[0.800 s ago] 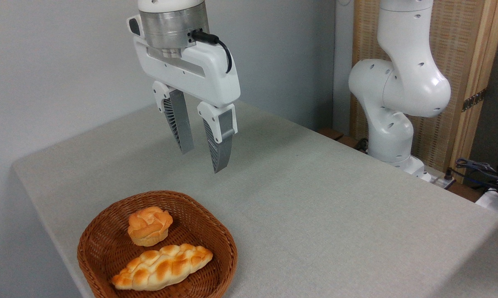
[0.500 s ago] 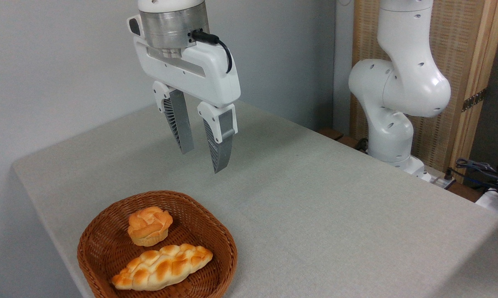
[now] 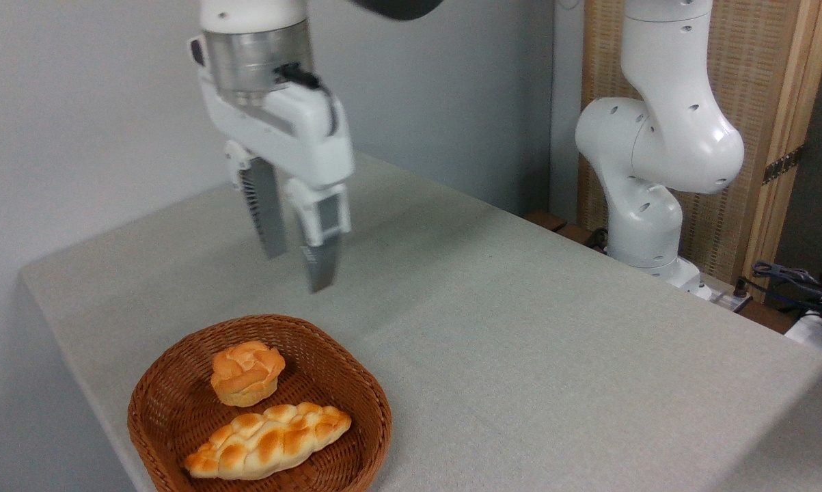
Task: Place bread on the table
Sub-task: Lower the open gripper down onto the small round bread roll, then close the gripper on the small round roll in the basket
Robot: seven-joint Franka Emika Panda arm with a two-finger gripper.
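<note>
The bread [image 3: 247, 372], a small round golden bun with a knotted top, lies in the back half of a brown wicker basket [image 3: 171, 417] at the near left of the grey-beige table [image 3: 520, 328]. My gripper [image 3: 296, 265] hangs open and empty above the table, well above and slightly behind the basket. Its grey ribbed fingers [image 3: 266, 217] point down and look motion-blurred.
A long braided loaf [image 3: 268, 439] lies in the front of the basket, beside the bun. The arm's white base [image 3: 650, 225] stands off the table's far right edge, with cables [image 3: 793, 280] beside it. A grey wall runs behind the table.
My gripper has swung left and slightly lower, closer to above the basket. Its fingers stay open. The bun and loaf have not moved.
</note>
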